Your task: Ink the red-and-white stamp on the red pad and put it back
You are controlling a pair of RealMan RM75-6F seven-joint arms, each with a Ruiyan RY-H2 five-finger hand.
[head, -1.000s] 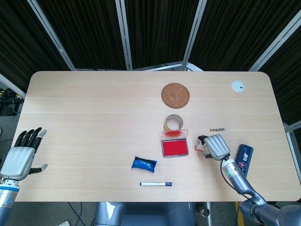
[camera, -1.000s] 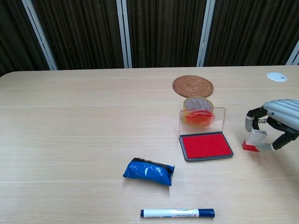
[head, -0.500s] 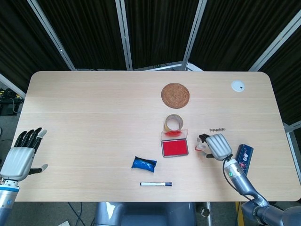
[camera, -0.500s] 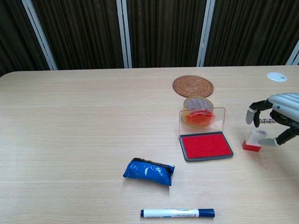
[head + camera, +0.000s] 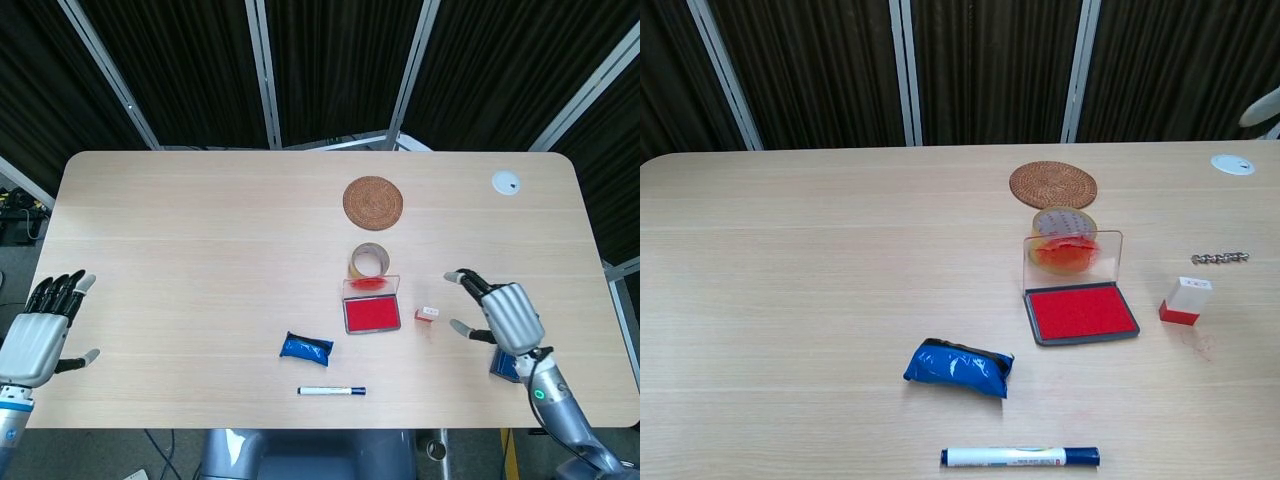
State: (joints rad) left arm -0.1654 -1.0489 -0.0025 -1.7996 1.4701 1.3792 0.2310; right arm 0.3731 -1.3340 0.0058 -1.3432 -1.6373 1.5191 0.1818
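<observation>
The red-and-white stamp (image 5: 426, 315) (image 5: 1185, 300) stands upright on the table, just right of the open red ink pad (image 5: 372, 313) (image 5: 1082, 312), whose clear lid stands raised at the back. My right hand (image 5: 505, 316) hovers to the right of the stamp, apart from it, fingers spread and holding nothing. In the chest view only a fingertip (image 5: 1261, 106) shows at the top right edge. My left hand (image 5: 38, 335) hangs open off the table's left edge, far from everything.
A woven coaster (image 5: 374, 202) and a tape roll (image 5: 372, 262) lie behind the pad. A blue pouch (image 5: 306, 347) and a marker pen (image 5: 331, 390) lie in front. A small chain (image 5: 1220, 258) lies behind the stamp; a blue packet (image 5: 505, 366) sits under my right hand.
My right hand let go of the stamp, opened, and drew back to the right and up. The stamp stays standing beside the pad. The left hand barely moved.
</observation>
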